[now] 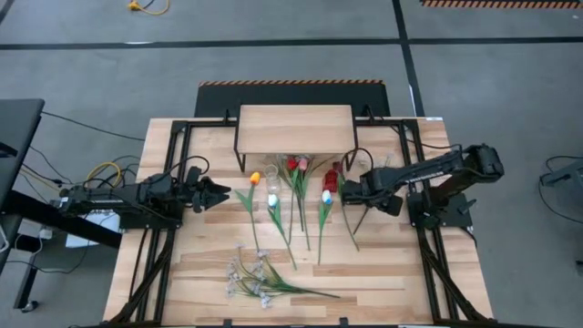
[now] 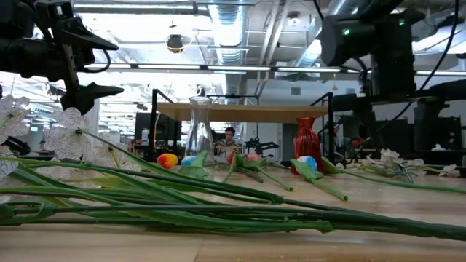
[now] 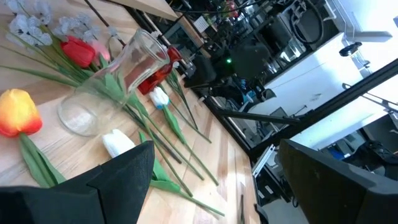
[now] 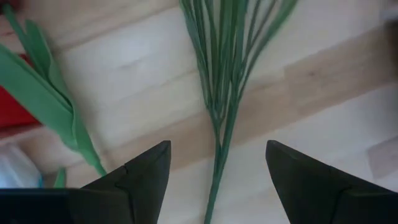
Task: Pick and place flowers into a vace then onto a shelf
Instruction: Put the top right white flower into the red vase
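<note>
The setting is an industrial robotics lab or workshop. The wooden desk [image 1: 383, 273] stands on a grey concrete floor [image 1: 510, 91] marked with dark lines and hazard striping [image 1: 496, 4]. Loose cables [image 1: 100, 173] run beside the desk. The low view shows exposed ceiling ducts [image 2: 226, 29], strip lighting [image 2: 211, 68], further equipment racks, and a person [image 2: 230, 136] seated in the background.

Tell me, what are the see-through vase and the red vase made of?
The see-through vase looks like clear, shiny glass: the stems and table show through it. The red vase looks like tinted glass or glossy plastic, with bright glints; I cannot tell which.
</note>
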Motion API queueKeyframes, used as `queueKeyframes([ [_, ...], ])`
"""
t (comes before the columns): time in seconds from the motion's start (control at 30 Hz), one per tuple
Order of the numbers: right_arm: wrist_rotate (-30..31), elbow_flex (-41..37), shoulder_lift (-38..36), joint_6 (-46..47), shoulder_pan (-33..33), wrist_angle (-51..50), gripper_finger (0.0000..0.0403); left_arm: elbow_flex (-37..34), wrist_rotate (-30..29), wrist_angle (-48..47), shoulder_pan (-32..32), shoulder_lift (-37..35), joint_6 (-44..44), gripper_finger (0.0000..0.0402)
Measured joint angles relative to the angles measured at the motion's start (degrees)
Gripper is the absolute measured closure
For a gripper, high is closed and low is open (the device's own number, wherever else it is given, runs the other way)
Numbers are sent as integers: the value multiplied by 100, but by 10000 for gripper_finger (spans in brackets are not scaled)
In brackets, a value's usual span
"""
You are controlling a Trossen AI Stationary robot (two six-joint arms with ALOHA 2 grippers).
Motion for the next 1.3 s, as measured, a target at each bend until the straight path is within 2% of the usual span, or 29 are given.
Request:
queueKeyframes([
  [0.23,-216,0,-13,-1238,-377,-11,147,0,0,0,0,-1,-4,69],
  [0.5,-431,-248,-63,-2148,-580,-111,147,0,-2,4,-1,0,-11,69],
  [0.6,-664,-482,-63,-2222,-645,-49,147,0,-3,7,2,0,-112,69],
  [0.73,-864,-725,-55,-2205,-688,600,147,-2,-4,9,-1,-2,-246,69],
  [0.87,-714,-838,-46,-2125,-714,1219,147,-2,-4,11,-1,-2,-267,69],
  [1.3,-516,-1023,-46,-1888,-801,1334,149,-4,-7,13,2,0,-264,69],
])
